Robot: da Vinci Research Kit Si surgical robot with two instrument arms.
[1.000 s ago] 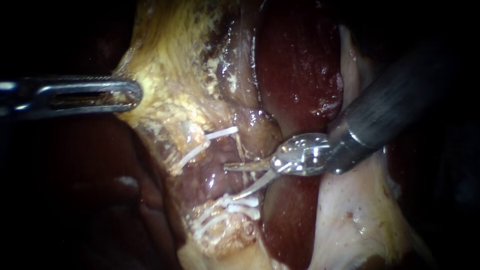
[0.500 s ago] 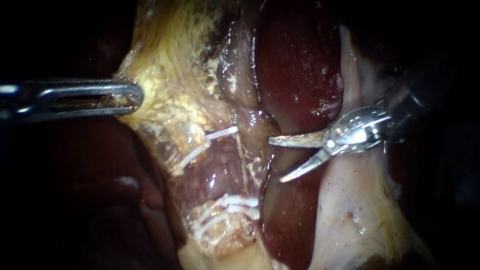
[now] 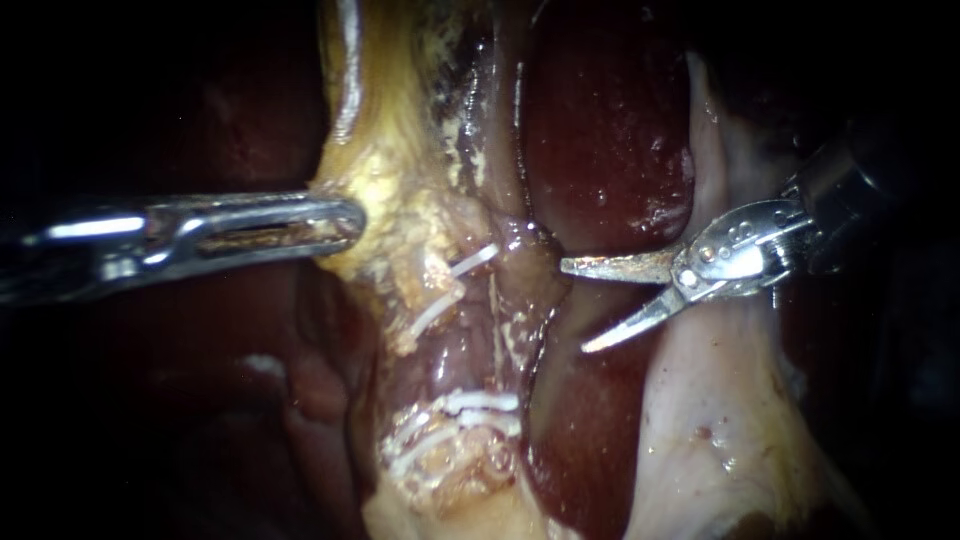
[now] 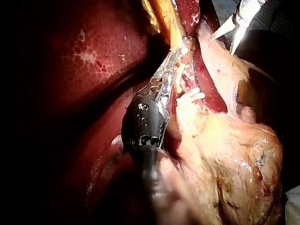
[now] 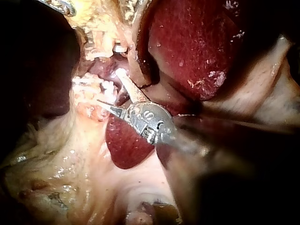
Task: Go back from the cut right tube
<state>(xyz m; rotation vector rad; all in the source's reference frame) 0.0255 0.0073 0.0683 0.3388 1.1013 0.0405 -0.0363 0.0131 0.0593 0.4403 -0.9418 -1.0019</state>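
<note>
Surgical bench setup, organ work. Dark red liver (image 3: 600,130) lies wet under a narrow pool of light, with blackness all round it. Against the liver is yellow tissue (image 3: 400,190) with white clips (image 3: 470,405) across it. Left instrument (image 3: 335,215) grips that tissue. Right instrument (image 3: 575,305), its thin blades parted, sits over the liver's edge.

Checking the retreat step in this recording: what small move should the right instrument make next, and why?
Probably draw the right instrument back along its shaft, away from the white clips. Its blades stand open, nothing between them, and the upper tip lies close beside the clipped tissue, so backing straight off should avoid a snag. The left instrument grips yellow tissue.
</note>
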